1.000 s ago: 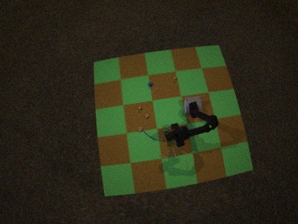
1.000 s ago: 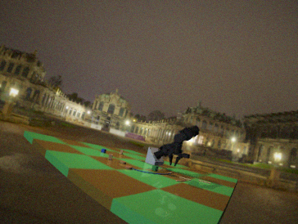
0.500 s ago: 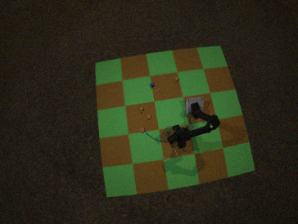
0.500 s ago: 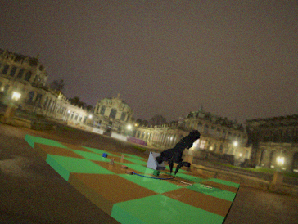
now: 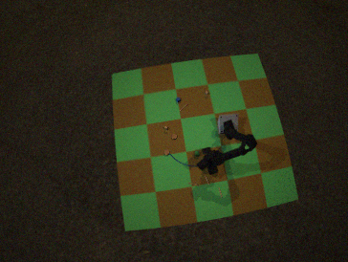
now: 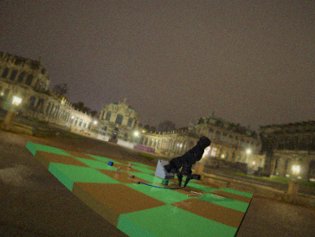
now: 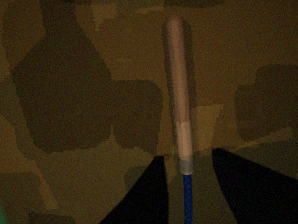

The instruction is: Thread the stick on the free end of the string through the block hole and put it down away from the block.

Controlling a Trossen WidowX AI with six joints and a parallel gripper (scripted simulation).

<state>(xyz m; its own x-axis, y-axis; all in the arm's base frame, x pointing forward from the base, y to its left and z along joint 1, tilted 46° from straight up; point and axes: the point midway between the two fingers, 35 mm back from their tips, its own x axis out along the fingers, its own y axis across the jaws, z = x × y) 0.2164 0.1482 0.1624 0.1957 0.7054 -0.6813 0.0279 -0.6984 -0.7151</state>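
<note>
In the wrist view the thin wooden stick [image 7: 179,85] points up the picture, with the blue string [image 7: 188,200] [image 5: 179,162] [image 6: 157,187] at its lower end. My gripper [image 7: 188,160] [image 5: 200,165] [image 6: 183,186] is partly open and low over the table. Its fingertips stand on either side of the stick's string end, with a gap on both sides. The string runs to the round wooden button [image 5: 166,152] [image 6: 137,182]. A small tan object [image 5: 165,128] [image 6: 118,170] stands beyond the button; I cannot tell whether it is the block with the hole. The stick is hidden in the top view.
A green cube [image 5: 197,153] [image 6: 164,182] is close beside the gripper. Loose sticks [image 5: 207,180] [image 6: 194,194] lie nearby. Another round disc [image 5: 174,137] [image 6: 131,176] lies near the button. A blue piece [image 5: 178,99] [image 6: 111,163] and a tan piece [image 5: 206,92] [image 6: 129,164] are farther off.
</note>
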